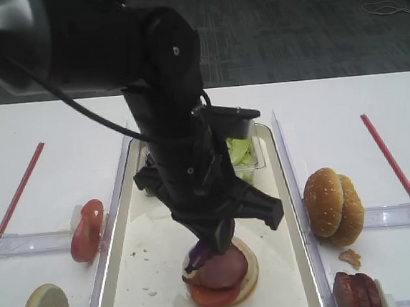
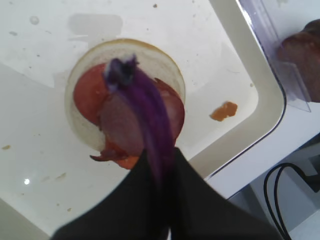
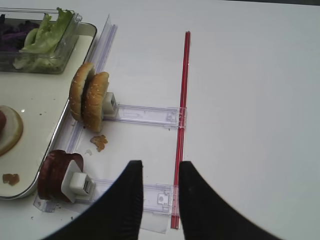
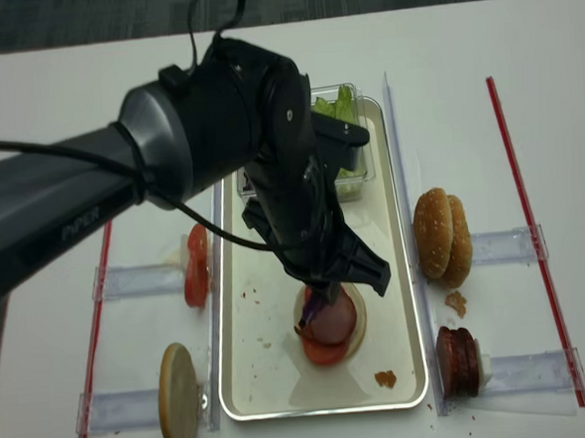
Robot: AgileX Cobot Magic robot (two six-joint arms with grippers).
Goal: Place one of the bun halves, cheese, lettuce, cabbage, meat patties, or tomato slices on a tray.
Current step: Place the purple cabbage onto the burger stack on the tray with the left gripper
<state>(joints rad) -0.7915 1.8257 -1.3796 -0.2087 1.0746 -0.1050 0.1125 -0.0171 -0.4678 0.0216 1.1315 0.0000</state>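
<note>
Over tray (image 4: 245, 381) centre | left pincer (image 2: 159, 165) clamped tight on purple cabbage shreds (image 2: 145, 100), above meat patty (image 2: 125, 125), tomato slice (image 2: 87, 95), bun half (image 2: 165, 70) | right pincer (image 3: 160, 175) parted, holding nothing, over desk (image 3: 250, 100)

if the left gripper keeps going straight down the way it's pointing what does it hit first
Most likely the meat patty on top of the stack on the tray. The left gripper is shut on purple cabbage shreds hanging over it; the gap is hard to judge.
</note>
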